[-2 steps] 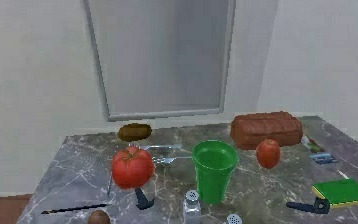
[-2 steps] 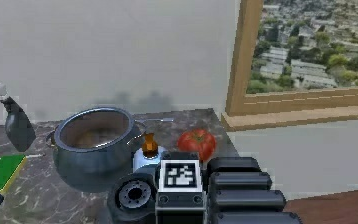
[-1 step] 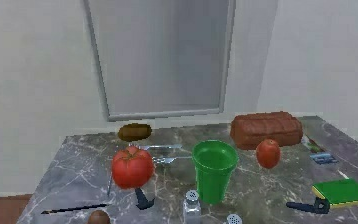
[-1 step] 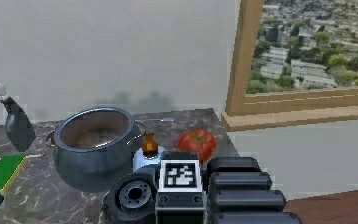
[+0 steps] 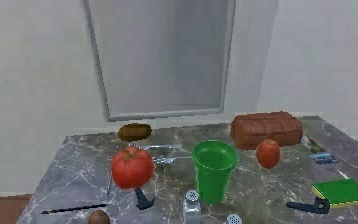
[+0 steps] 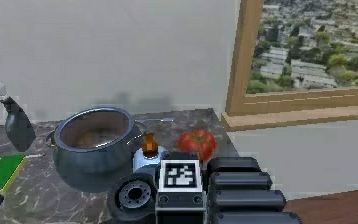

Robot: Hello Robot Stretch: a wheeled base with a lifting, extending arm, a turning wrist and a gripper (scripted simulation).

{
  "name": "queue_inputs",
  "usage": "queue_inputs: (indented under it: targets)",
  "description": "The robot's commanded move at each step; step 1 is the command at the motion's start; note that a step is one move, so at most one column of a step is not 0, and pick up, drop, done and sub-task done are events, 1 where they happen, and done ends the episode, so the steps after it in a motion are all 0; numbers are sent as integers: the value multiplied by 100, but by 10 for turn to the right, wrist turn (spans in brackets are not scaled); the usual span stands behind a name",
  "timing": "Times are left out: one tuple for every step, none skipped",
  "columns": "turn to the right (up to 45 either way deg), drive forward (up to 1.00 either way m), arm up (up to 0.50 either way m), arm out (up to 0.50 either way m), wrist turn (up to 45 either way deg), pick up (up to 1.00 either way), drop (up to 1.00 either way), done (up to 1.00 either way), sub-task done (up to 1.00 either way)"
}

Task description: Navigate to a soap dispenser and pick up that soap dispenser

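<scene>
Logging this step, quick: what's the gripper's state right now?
Gripper: cannot tell whether it holds anything; a small orange-capped bottle stands at or behind it.

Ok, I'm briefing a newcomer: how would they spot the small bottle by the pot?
Find the window, then the marble counter down to its left. Between the grey pot and the tomato stands a small bottle: white body, brown-orange top, far smaller than the dark spray bottle.
</scene>
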Motion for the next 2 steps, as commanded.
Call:
queue_inputs:
  targets:
    - [0,0,0,0,450,0,0,0,0]
    - [0,0,0,0,360,0,0,0,0]
